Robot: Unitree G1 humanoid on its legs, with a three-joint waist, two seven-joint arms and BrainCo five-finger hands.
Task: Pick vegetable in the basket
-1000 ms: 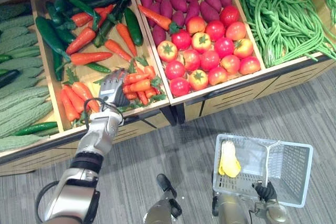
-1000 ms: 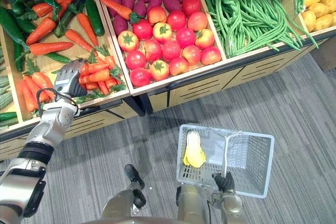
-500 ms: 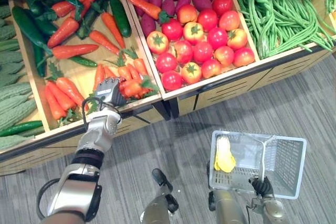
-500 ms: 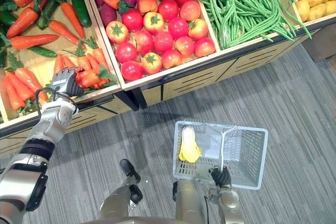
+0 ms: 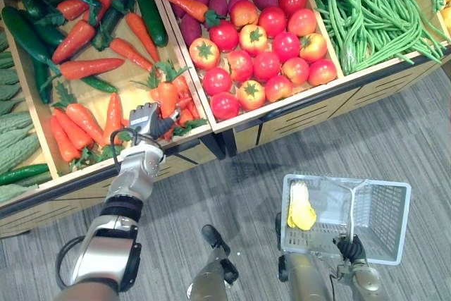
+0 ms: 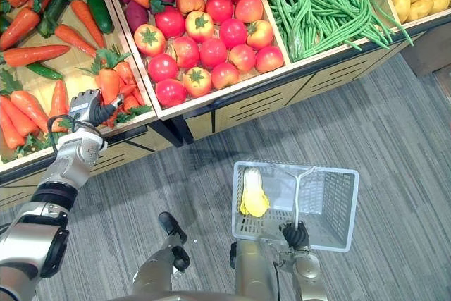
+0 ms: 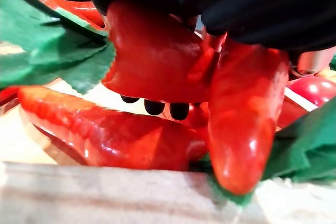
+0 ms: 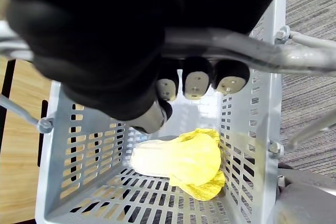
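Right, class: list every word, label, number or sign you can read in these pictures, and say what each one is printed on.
There is no text to read in any view.
The bins: wood fronts, no tags seen.
The basket, its handle in the right hand: no label seen.
The carrot in the left hand: no sticker seen.
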